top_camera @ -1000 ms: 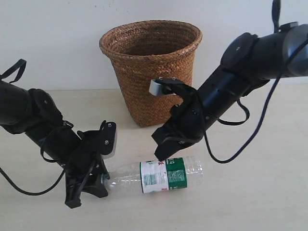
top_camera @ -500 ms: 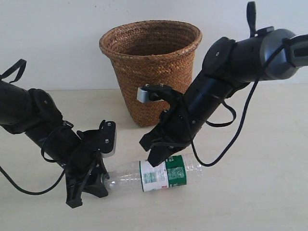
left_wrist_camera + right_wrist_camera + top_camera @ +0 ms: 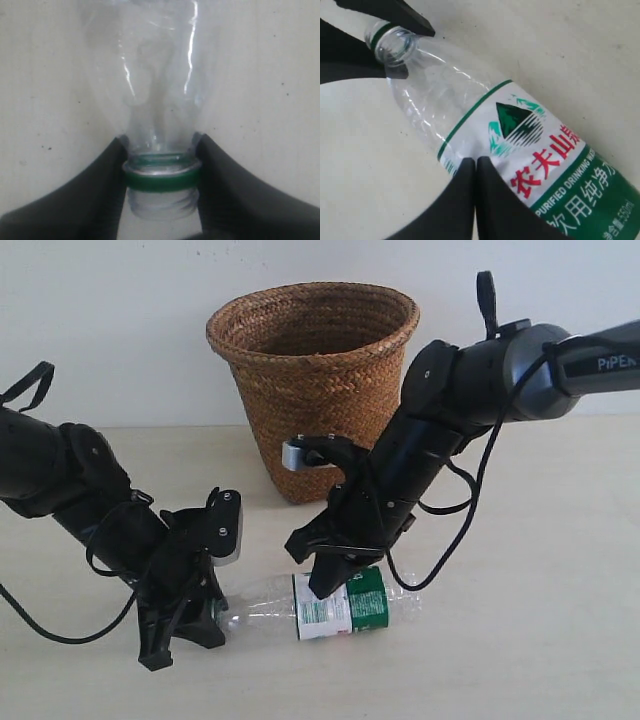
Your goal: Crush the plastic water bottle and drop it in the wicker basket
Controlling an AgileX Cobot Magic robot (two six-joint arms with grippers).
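Note:
The plastic water bottle [image 3: 320, 604] lies on its side on the table, its open neck towards the left arm. My left gripper [image 3: 212, 616] is shut on the neck at the green ring [image 3: 161, 179], one finger on each side. My right gripper [image 3: 327, 585] is shut, fingers pressed together, their tips resting on the white part of the label [image 3: 520, 135]. The capless mouth [image 3: 395, 45] shows in the right wrist view between the left gripper's fingers [image 3: 395, 12]. The wicker basket [image 3: 315, 380] stands upright behind the bottle.
A pale wall rises behind the basket. The cream table [image 3: 540, 640] stretches bare to the right of the bottle and in front of it. Black cables loop off both arms.
The right arm has moved down, bringing its shut fingertips from just above the label onto the label. The left gripper and the bottle have barely moved.

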